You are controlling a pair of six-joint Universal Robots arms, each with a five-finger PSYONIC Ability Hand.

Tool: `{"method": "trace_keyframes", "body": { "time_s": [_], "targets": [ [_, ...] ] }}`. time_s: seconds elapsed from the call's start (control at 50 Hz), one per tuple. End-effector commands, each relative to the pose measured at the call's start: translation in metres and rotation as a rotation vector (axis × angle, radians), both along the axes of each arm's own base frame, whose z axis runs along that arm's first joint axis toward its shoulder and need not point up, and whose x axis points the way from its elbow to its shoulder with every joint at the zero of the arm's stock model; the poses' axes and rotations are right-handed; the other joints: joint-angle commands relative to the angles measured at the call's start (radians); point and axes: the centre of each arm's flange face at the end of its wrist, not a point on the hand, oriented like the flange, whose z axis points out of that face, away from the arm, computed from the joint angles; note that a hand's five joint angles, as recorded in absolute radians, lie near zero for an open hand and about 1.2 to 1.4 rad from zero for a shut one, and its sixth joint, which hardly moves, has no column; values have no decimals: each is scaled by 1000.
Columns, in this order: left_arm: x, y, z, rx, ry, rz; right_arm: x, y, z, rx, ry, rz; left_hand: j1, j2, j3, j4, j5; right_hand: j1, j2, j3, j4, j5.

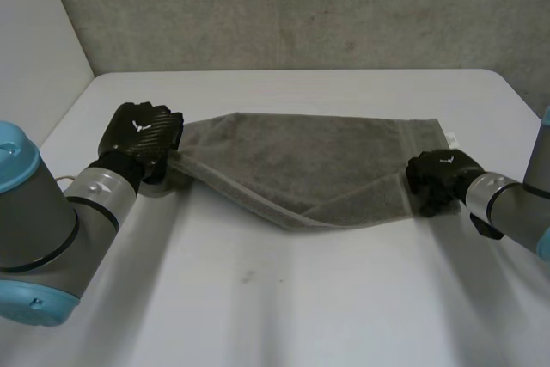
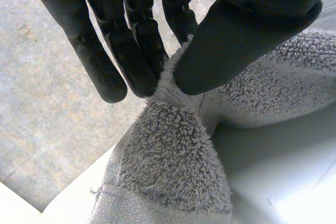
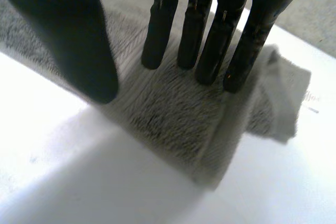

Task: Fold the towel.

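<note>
A grey towel (image 1: pixel 318 161) lay stretched sideways across the middle of a white tabletop (image 1: pixel 258 298), with a rough grey wall (image 1: pixel 301 6) behind. Its far edge ran fairly straight, while its near edge sagged to a point between the two hands.

The left hand (image 1: pixel 142 131) sat at the towel's left end. In the left wrist view its thumb (image 2: pixel 247 30) and straight fingers (image 2: pixel 136 51) pinched a bunched fold of terry cloth between them.

The right hand (image 1: pixel 440 176) sat at the towel's near right corner. In the right wrist view its straight fingers (image 3: pixel 210 35) rested on a doubled layer of cloth and its thumb (image 3: pixel 79 45) met the towel's edge, the hand still open over the cloth.
</note>
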Motion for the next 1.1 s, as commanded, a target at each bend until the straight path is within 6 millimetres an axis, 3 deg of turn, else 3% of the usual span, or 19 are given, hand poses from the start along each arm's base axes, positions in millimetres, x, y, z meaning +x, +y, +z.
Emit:
{"method": "trace_keyframes", "body": {
  "time_s": [0.02, 0.46, 0.88, 1.1],
  "targets": [
    [0, 0, -2, 5, -2, 0, -1, -3, -12, -10, -1, 0, 221, 178, 180, 179, 191, -38, -35, -28, -34, -41],
    [1, 0, -4, 11, -4, 1, -8, -14, -12, -77, -6, -19, 221, 178, 180, 179, 191, 100, 103, 110, 104, 97],
    [0, -1, -11, 25, -9, 1, -5, -26, -26, -90, 20, -4, 221, 178, 180, 179, 191, 118, 121, 128, 122, 114],
    [0, -2, -11, 25, -9, 1, -3, -35, -17, -127, 9, -4, 221, 178, 180, 179, 191, 686, 689, 696, 690, 683]
  ]
}}
